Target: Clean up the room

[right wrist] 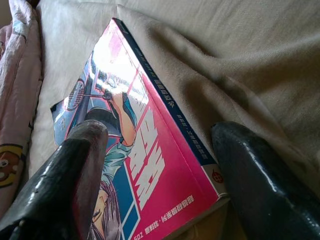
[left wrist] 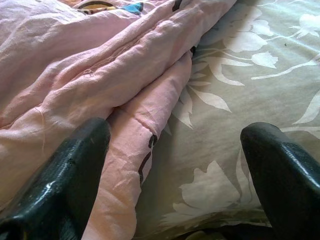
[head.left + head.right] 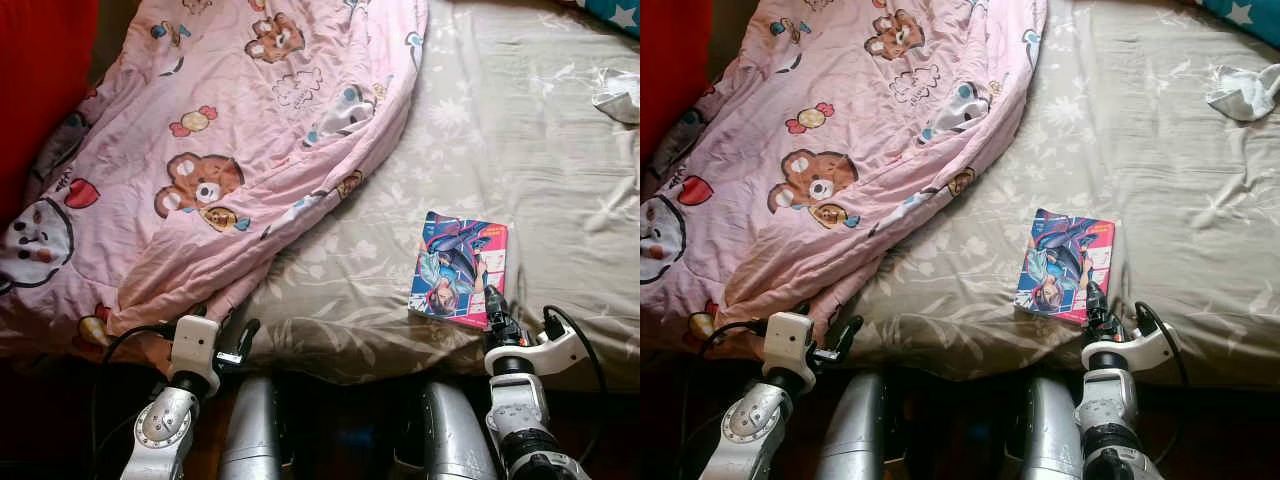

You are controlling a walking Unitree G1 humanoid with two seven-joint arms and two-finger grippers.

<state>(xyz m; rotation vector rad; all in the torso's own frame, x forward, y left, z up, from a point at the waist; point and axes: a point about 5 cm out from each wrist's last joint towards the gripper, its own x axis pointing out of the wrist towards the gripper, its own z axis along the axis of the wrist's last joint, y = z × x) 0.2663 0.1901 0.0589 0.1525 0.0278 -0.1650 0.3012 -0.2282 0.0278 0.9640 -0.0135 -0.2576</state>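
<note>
A manga book [image 3: 460, 268] with a pink and blue cover lies flat on the beige floral bedsheet [image 3: 500, 170], near the bed's front edge. My right gripper [image 3: 495, 308] is open at the book's near corner. In the right wrist view one finger [image 1: 65, 185] is over the cover and the other [image 1: 260, 185] is over the sheet beside the spine. A pink comforter [image 3: 230, 150] with a bear print is heaped over the left half of the bed. My left gripper [image 3: 225, 330] is open at the comforter's near edge, where a pink fold [image 2: 135, 150] meets the sheet.
A crumpled white cloth [image 3: 618, 95] lies at the far right of the bed. A blue star-print pillow [image 3: 1250, 15] shows at the top right corner. Something red [image 3: 40, 80] stands along the left side. The floor under the bed's front edge is dark.
</note>
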